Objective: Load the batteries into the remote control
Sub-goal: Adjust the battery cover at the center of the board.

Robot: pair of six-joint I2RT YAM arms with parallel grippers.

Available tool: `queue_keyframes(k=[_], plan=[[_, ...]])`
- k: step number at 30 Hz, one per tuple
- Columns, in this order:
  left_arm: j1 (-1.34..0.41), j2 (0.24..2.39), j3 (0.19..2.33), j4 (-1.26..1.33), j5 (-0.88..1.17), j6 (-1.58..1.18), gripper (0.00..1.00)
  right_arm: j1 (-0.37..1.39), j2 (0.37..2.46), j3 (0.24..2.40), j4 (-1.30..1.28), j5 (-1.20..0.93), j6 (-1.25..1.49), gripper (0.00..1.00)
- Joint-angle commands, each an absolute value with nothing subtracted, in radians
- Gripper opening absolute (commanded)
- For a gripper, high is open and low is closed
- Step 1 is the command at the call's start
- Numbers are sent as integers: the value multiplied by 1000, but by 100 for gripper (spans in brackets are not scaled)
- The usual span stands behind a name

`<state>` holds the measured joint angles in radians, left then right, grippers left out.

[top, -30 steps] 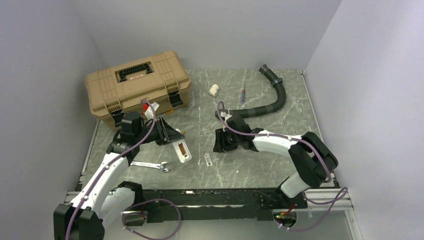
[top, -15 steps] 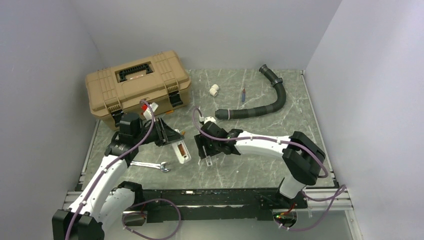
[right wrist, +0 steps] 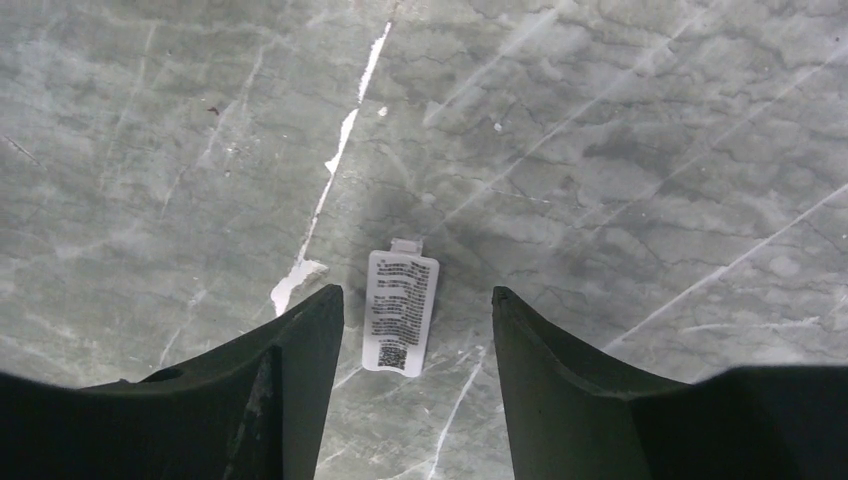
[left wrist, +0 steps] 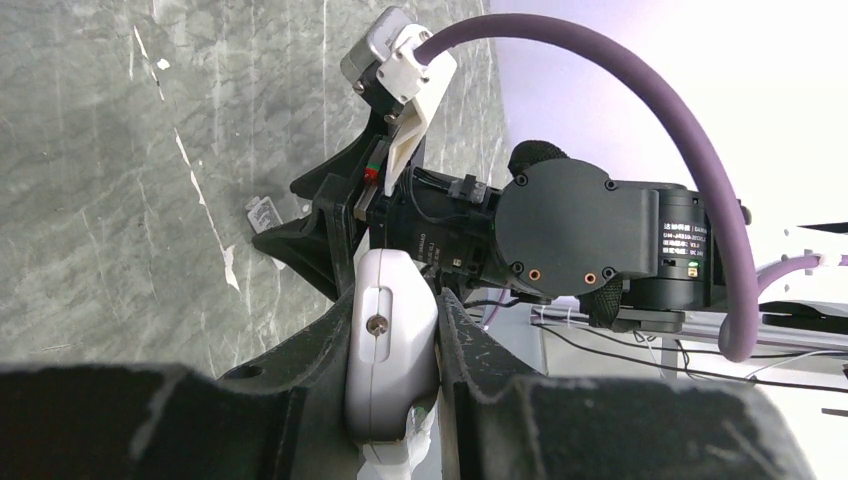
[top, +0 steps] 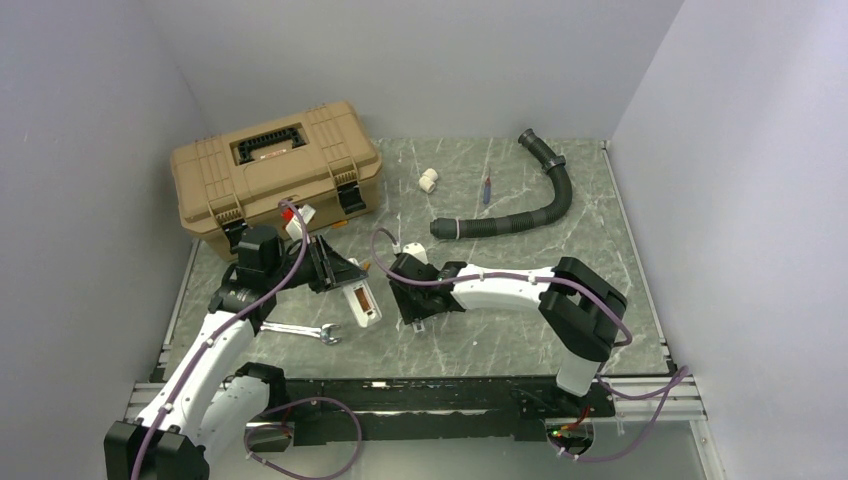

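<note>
Hovering right gripper [right wrist: 415, 300] wide open over labelled cover [right wrist: 400, 312], lying on table [right wrist: 620, 150] directly beneath, long axis crossing closing line. Clamping remote control [left wrist: 390, 365] in left gripper [left wrist: 395, 305], just leftward.

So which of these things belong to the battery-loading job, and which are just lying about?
Job: remote control in left gripper, battery in its recess, labelled white plate under right gripper.
Lying about: toolbox, wrench, hose, white pipe fitting, red-and-blue stick.

Soft, even light from above; faint shadows on the table [top: 500, 345]. Left wrist view blows out white at upper right. The right gripper [right wrist: 415, 296] looks dark, slightly blurred.
</note>
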<state>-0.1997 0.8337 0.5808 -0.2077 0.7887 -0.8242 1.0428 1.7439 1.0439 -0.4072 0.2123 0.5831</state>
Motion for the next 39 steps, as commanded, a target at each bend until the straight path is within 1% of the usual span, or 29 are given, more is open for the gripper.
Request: queue_keyframes(k=[1,5,8,10,16,21,28,32,35,37,39], plan=[[-195,827,621,-186,808,-813,0,1058,1763,1101,-421,242,565,57],[-195,828,621,-186,808,-813,0,1071,1775,1105,-429,250,538,51],[-194,834,621,-179,812,-817,0,1073,1779,1096,-430,250,514,44],[-194,839,621,-175,816,-820,0,1073,1779,1089,-432,254,500,41],[-193,843,617,-171,818,-822,0,1074,1773,1067,-396,216,436,36],[-192,836,617,-181,813,-819,0,1074,1760,1033,-342,159,302,31],[-189,833,644,-214,822,-799,0,1071,1734,1004,-303,27,76,30],[-189,821,675,-274,821,-758,0,1071,1683,950,-243,-136,-86,31],[-186,802,679,-323,809,-732,0,1071,1639,917,-213,-185,-155,31],[-182,790,670,-333,807,-729,0,1069,1624,907,-212,-190,-187,34],[-179,780,656,-330,807,-735,0,1070,1629,912,-236,-191,-209,41]])
